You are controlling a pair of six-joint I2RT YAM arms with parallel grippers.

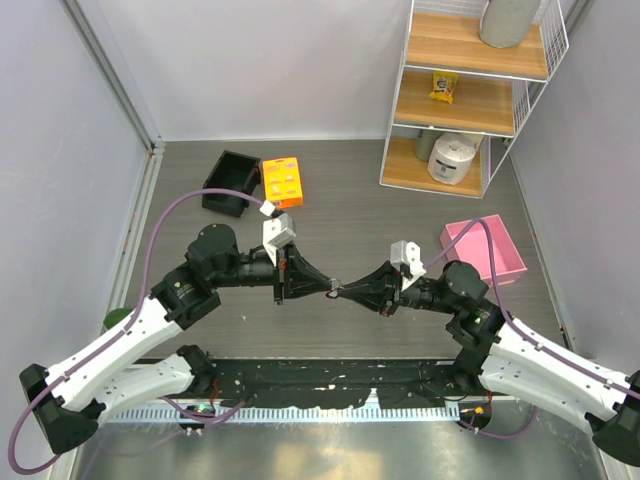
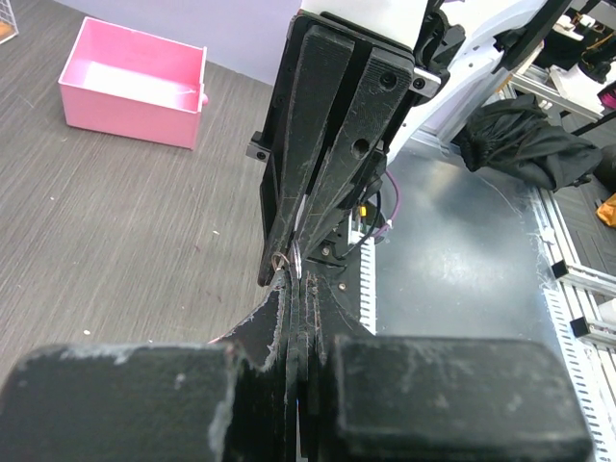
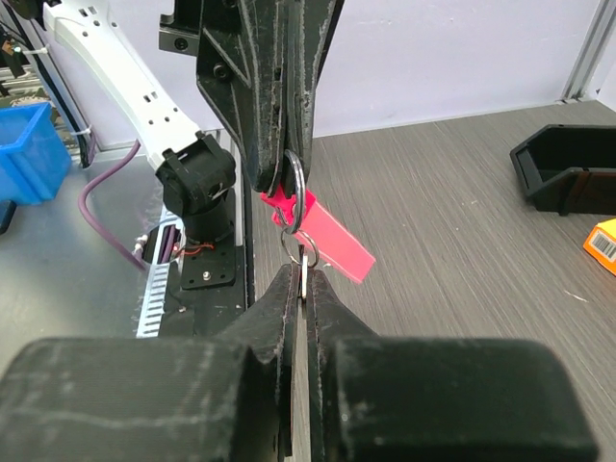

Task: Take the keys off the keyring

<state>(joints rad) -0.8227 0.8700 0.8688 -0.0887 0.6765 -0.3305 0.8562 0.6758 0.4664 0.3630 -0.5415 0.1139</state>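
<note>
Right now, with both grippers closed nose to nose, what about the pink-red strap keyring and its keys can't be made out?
- Right wrist view: the right gripper pinches a silvery sliver below the pink-red strap keyring; its fingers hide the rest, no black key head shows.
- Left wrist view: fingers of the left gripper cover the strap; only a bit of ring shows.
- Top view: the meeting point is too small to tell ring from key.

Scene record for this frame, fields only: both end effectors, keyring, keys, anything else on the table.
left end effector: shut on keyring's ring, mid-air
right end effector: shut on keyring's lower metal part, tip to tip with left
keyring: pink tag hanging between the tips
keys: not discernible
on table: pink tray, orange box, black bin
</note>
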